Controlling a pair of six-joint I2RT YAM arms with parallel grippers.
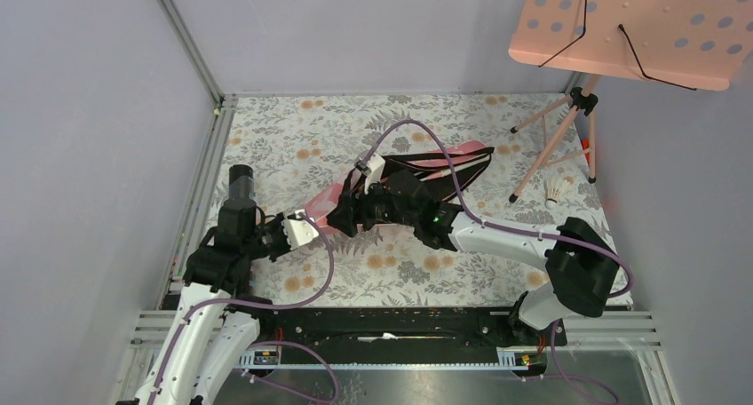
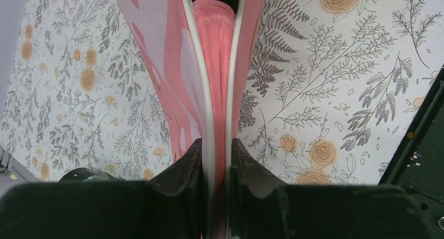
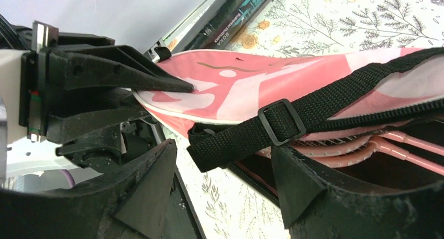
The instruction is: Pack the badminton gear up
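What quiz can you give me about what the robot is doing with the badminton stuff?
1. True or false: the left claw is pinching the pink bag at its narrow end.
2. Where is the white shuttlecock? A in the bag; B on the table near the music stand; C on a shelf.
3. Fill in: the right claw stands open around the bag's black ____.
Key: 1 true; 2 B; 3 strap.

Lab robot cell: grey panels [image 1: 89, 112], aluminium rails [image 1: 201, 187]
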